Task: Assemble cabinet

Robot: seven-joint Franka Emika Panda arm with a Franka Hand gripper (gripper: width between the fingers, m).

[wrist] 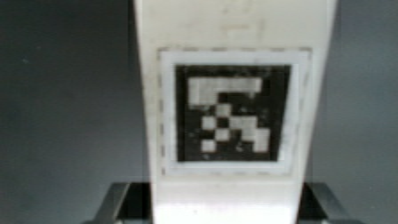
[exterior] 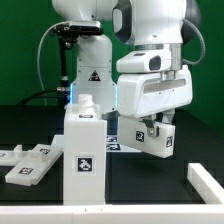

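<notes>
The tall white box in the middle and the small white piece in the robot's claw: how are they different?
The tall box stands straight up on the table, free of the gripper. The small piece is tilted and clamped in the gripper. The tall box also looks much taller than the small piece. Both are white, and each has a black-and-white square tag.
</notes>
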